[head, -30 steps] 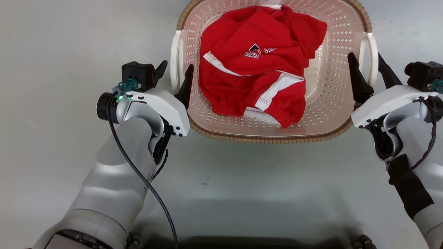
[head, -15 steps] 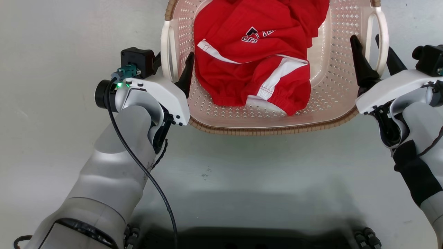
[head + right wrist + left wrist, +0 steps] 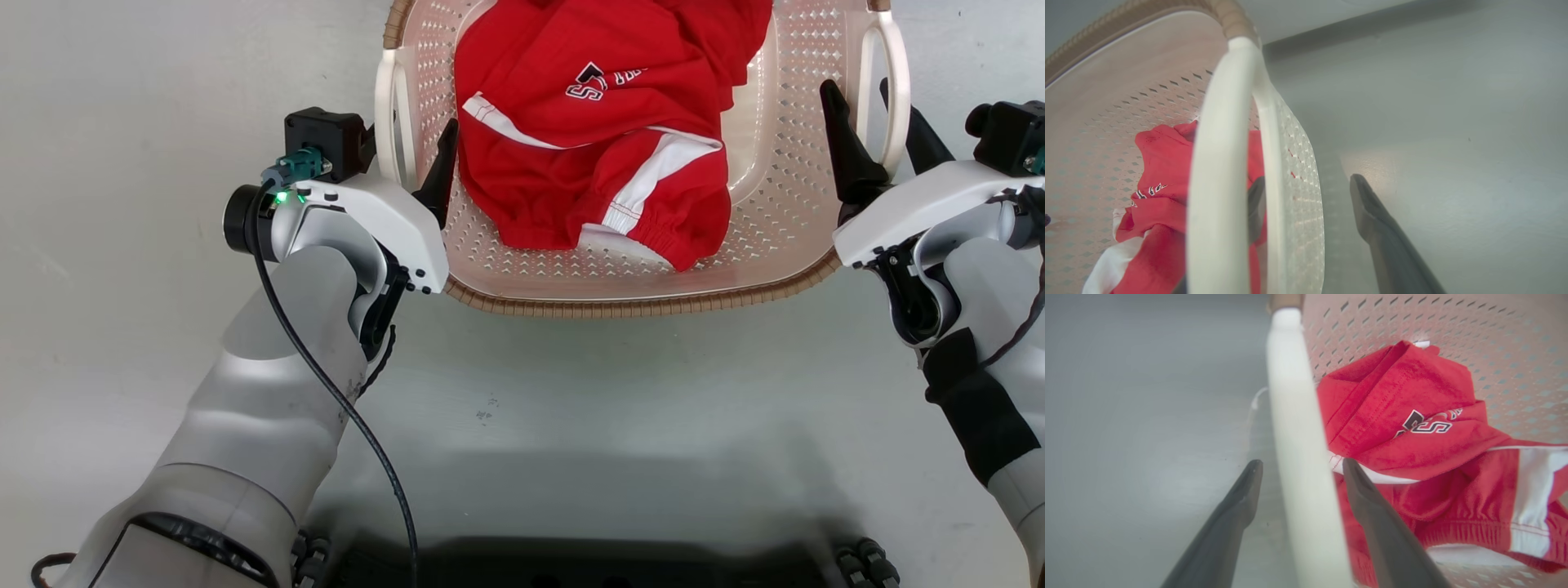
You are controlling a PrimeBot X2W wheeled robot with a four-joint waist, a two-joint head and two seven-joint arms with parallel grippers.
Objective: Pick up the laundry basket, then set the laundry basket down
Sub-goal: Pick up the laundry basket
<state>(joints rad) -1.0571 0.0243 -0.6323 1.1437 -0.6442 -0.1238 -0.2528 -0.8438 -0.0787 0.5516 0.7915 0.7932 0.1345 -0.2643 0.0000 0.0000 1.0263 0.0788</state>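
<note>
The laundry basket [image 3: 637, 306], pale pink and perforated with a brown woven rim, sits on the floor at the top of the head view with a red garment [image 3: 596, 131] inside. My left gripper [image 3: 412, 131] is open and straddles the white left handle [image 3: 382, 114]. In the left wrist view that handle [image 3: 1298, 437] runs between the two fingers of the left gripper [image 3: 1302, 465] with gaps on both sides. My right gripper [image 3: 856, 83] is open around the right handle [image 3: 898, 73]. In the right wrist view one finger of the right gripper [image 3: 1306, 183] is inside the handle loop [image 3: 1220, 163] and one is outside.
Grey floor [image 3: 571, 425] surrounds the basket on the left, right and near sides. My own dark base [image 3: 571, 572] shows along the bottom edge of the head view, with a black cable [image 3: 343, 416] hanging from the left wrist.
The head camera has dropped closer, so the basket looks larger and higher. Both grippers have barely moved; the left outer finger still sits outside the handle.
</note>
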